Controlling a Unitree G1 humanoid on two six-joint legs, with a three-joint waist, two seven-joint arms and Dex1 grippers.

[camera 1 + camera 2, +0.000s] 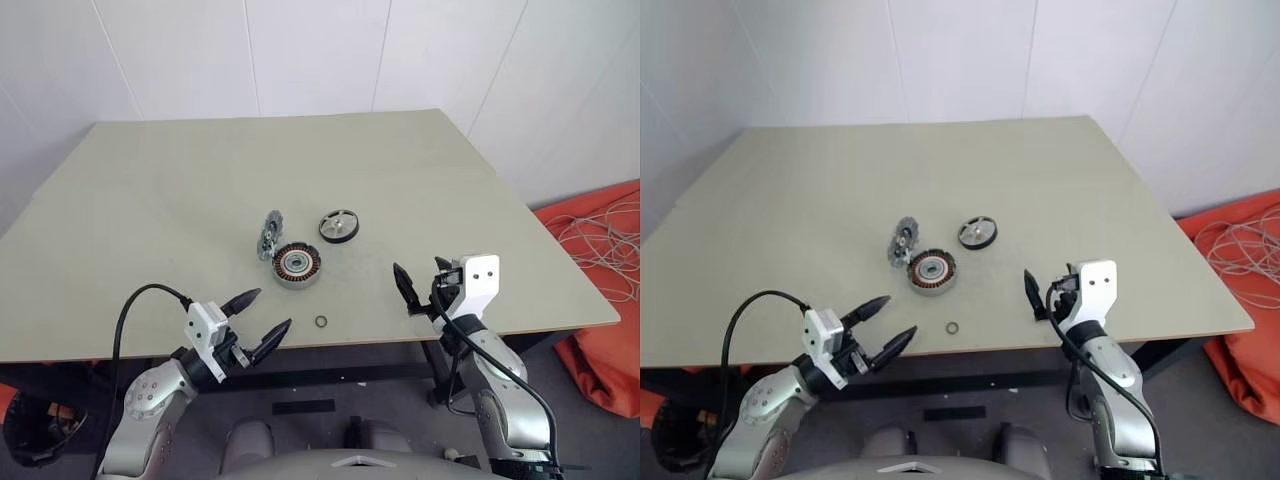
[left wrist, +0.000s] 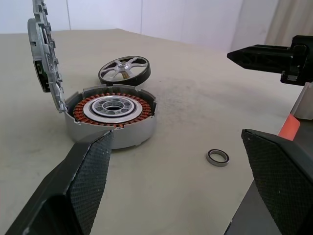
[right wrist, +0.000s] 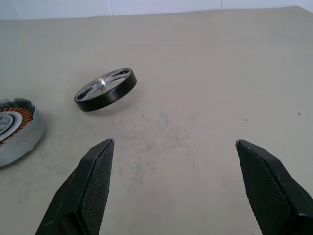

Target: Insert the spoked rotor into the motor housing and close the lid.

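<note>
Right wrist view: rotor (image 3: 105,89) lies tilted on the desk (image 3: 205,73), ahead of the right hand (image 3: 173,188) and off toward the housing (image 3: 14,129).
Rotor axis: leaning, rim tilted.
Nearer arm: right, by my reading; the left hand (image 1: 255,330) sits nearer the housing (image 1: 297,265).
Housing: open, beside the rotor but apart from it.
Lid (image 1: 270,234): stands tilted on edge, touching the housing's far-left rim.
Hands: both spread wide, holding nothing.
Next move: right hand likely reaches forward and leftward to the rotor.
</note>
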